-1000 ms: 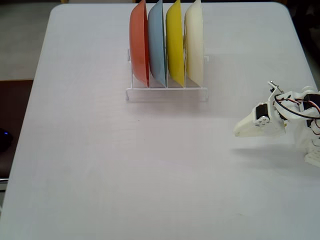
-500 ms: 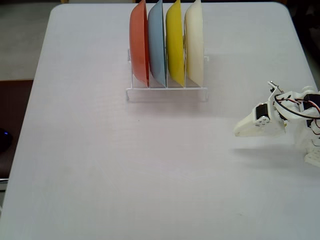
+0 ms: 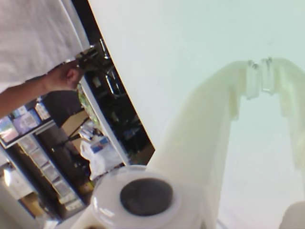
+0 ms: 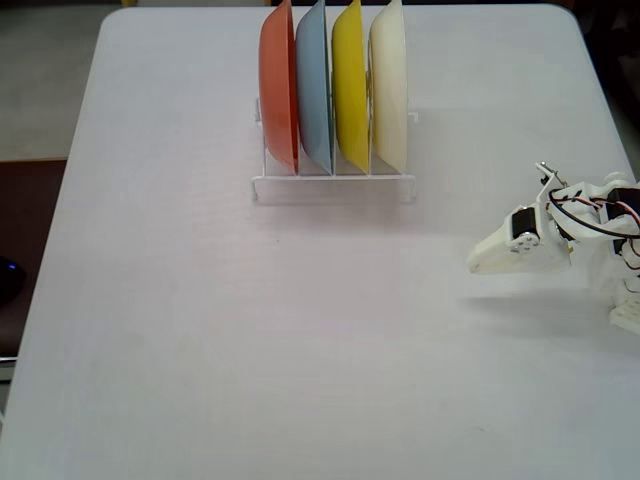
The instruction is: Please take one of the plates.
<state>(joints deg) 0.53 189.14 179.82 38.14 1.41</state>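
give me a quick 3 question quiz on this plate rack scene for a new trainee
1. True or false: the cream plate stands at the right end of the rack in the fixed view.
2. Which plate stands directly beside the cream plate? A) orange B) light blue C) yellow
3. Fill in: the gripper is holding ____.

Key
1. True.
2. C, the yellow plate; the light blue plate and orange plate stand further left.
3. Nothing; it sits apart from the rack, fingertips together in the wrist view, above the bare table.
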